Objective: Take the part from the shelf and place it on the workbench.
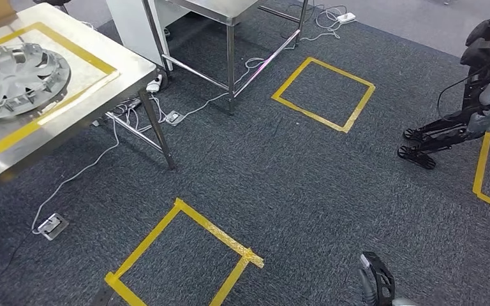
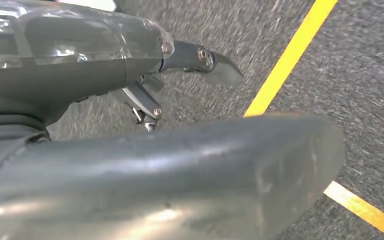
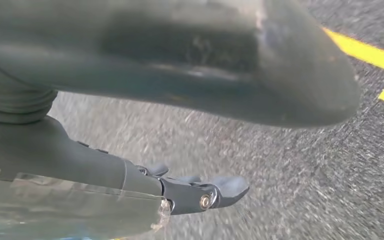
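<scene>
Resting on workbench (image 1: 124, 69) in head view, part (image 1: 14, 80), wrist views: left robot hand (image 2: 145, 95), right robot hand (image 3: 180, 192), both empty, fingers apart

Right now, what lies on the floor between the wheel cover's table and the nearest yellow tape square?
Head view: dark carpet, with a grey cable running to a floor socket box between the table and the tape square.

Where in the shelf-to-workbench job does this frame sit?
Looks done or nearly so: a grey wheel cover lies inside the yellow tape on the steel table. In hand: nothing; the left hand and right hand hang over carpet, holding nothing. No remaining step is visible.
</scene>
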Available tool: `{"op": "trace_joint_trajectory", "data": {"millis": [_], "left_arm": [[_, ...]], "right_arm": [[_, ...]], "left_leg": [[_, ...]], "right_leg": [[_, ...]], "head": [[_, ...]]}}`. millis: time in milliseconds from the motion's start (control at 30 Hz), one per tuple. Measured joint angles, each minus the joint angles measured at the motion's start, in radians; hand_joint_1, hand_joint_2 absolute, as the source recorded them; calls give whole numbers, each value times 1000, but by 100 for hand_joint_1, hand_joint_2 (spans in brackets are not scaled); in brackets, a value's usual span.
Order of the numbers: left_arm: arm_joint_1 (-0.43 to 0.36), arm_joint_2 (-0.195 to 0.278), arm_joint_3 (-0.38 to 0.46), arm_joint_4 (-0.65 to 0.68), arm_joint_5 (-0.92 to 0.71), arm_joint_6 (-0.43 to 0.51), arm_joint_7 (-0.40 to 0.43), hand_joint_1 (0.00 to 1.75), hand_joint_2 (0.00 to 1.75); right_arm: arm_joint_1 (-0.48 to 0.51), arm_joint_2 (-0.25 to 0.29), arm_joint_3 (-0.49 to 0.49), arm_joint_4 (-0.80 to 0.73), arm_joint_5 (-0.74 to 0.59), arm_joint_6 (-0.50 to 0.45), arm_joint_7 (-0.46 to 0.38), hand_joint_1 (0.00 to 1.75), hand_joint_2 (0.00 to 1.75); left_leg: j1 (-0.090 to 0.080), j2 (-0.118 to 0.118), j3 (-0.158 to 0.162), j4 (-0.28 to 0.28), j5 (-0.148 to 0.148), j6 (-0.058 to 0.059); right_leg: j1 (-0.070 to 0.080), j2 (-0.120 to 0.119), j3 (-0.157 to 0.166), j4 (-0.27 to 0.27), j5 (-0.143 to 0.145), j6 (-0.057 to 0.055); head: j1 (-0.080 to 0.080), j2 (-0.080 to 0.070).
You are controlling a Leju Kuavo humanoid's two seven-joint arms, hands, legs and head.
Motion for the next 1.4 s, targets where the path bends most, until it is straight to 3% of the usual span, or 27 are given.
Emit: {"op": "trace_joint_trajectory", "data": {"millis": [67,133,200,233,267,300,367,433,500,533,600,667,733,767,800,867,933,1000,1033,1100,1167,1233,1267,1333,1400], "left_arm": [[-12,15,-4,-18,-19,11,16,0,0],[-23,35,-8,-32,-42,21,37,0,0],[-27,56,-12,-45,-68,36,55,0,0],[-30,65,-14,-51,-80,45,59,0,0],[-34,72,-15,-58,-91,55,60,0,0],[-39,78,-16,-65,-100,63,58,0,0],[-52,85,-17,-77,-112,70,59,0,0],[-59,91,-17,-87,-122,68,69,0,0],[-62,94,-17,-96,-129,60,80,0,0],[-64,94,-17,-101,-131,57,82,0,0],[-66,95,-16,-108,-133,53,84,0,0],[-66,95,-16,-113,-137,47,85,0,0],[-65,95,-17,-114,-143,30,85,0,0],[-66,96,-17,-115,-149,21,85,0,0],[-68,96,-17,-116,-157,14,84,0,0],[-81,94,-17,-120,-181,9,85,0,0],[-104,86,-16,-124,-206,8,89,0,0],[-127,76,-16,-128,-223,8,95,0,0],[-135,71,-15,-130,-230,7,97,0,0],[-146,62,-14,-133,-243,3,98,0,0],[-148,56,-13,-134,-252,-2,97,0,0],[-143,52,-13,-133,-256,-7,97,0,0],[-139,51,-13,-133,-257,-10,96,0,0],[-129,48,-12,-132,-257,-16,94,0,0],[-115,49,-11,-130,-255,-22,93,0,0]], "right_arm": [[1,14,2,12,-27,14,-15,0,0],[-1,35,3,24,-44,22,-21,0,0],[6,59,6,37,-49,25,-22,0,0],[15,70,9,43,-49,27,-22,0,0],[25,79,12,49,-49,28,-22,0,0],[34,85,15,54,-49,30,-22,0,0],[44,93,18,63,-53,30,-25,0,0],[45,95,20,69,-67,26,-32,0,0],[45,97,20,74,-85,16,-40,0,0],[45,98,21,75,-93,10,-42,0,0],[35,98,21,77,-100,2,-42,0,0],[24,101,21,78,-108,0,-46,0,0],[24,105,21,78,-126,7,-56,0,0],[26,107,21,79,-135,11,-61,0,0],[28,108,21,80,-143,16,-65,0,0],[29,107,21,83,-152,19,-66,0,0],[27,106,21,85,-158,19,-66,0,0],[28,106,21,87,-161,17,-66,0,0],[32,105,21,88,-163,17,-65,0,0],[39,103,21,90,-164,15,-64,0,0],[43,102,21,93,-165,15,-63,0,0],[50,104,21,95,-165,15,-63,0,0],[54,104,21,96,-165,15,-63,0,0],[58,103,21,97,-165,12,-63,0,0],[53,100,21,98,-163,6,-61,0,0]], "left_leg": [[3,-53,-4,22,-21,-7],[2,-120,-51,119,-70,-7],[-1,-131,-122,236,-107,-6],[-1,-130,-144,260,-101,-6],[-1,-130,-150,249,-74,-5],[0,-137,-137,201,-30,-5],[7,-186,-92,85,38,-6],[10,-218,-65,31,47,-4],[8,-194,-58,22,42,3],[7,-180,-54,18,42,9],[6,-147,-45,12,41,19],[1,-115,-40,12,36,25],[-1,-85,-34,12,29,28],[-2,-72,-30,12,24,28],[-3,-61,-24,12,20,27],[-4,-44,-13,11,11,22],[-6,-32,-9,10,6,14],[-7,-19,-6,5,4,6],[-6,-24,-2,4,0,1],[-3,-79,-10,38,-26,-6],[0,-134,-66,147,-76,-9],[1,-134,-132,249,-101,-13],[2,-131,-147,255,-84,-16],[9,-145,-127,170,-5,-23],[22,-204,-89,71,44,-29]], "right_leg": [[-3,16,10,-15,5,-12],[-4,33,17,-23,8,-22],[0,56,19,-22,4,-29],[1,69,21,-21,2,-30],[1,81,23,-18,-1,-30],[0,94,25,-13,-6,-28],[-4,118,25,0,-17,-21],[-8,146,19,9,-22,-9],[-14,176,14,8,-20,4],[-15,173,10,13,-23,9],[-13,129,-18,66,-52,19],[-13,73,-82,186,-103,28],[-15,54,-131,275,-121,32],[-16,51,-131,270,-103,31],[-16,46,-113,230,-70,28],[-7,13,-53,101,-6,14],[6,-17,-16,21,8,-2],[12,-11,-11,7,1,-13],[10,-3,-6,-1,4,-17],[4,15,11,-22,11,-26],[0,38,20,-33,14,-32],[-1,67,21,-32,12,-34],[-3,83,23,-30,9,-33],[-9,116,25,-20,0,-25],[-13,149,18,1,-13,-11]], "head": [[-3,0],[-11,0],[-21,0],[-27,0],[-31,0],[-36,0],[-43,0],[-43,0],[-42,0],[-40,0],[-31,0],[-20,0],[-16,0],[-15,0],[-13,0],[-11,0],[-9,0],[-6,0],[-5,0],[-6,0],[-16,0],[-25,0],[-28,0],[-35,0],[-42,0]]}}
